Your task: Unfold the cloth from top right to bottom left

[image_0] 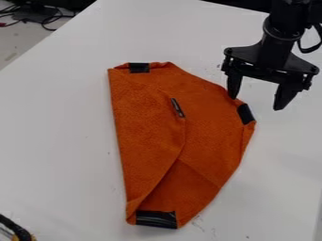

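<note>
Near the tool (255,103), toward lower left, the orange cloth (148,127).

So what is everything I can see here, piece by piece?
Cloth: one, orange, partly folded, mid-table
Patches: three, black, at the cloth's top, right and bottom edges
Narrow strip: one, dark, mid-cloth
Table: one, white, under the cloth
Cables: several, mostly black, top left
Unclear object: one, black and yellow, bottom left
Arm: one, black, top right
Gripper: one, black, open, by the cloth's right edge
</note>
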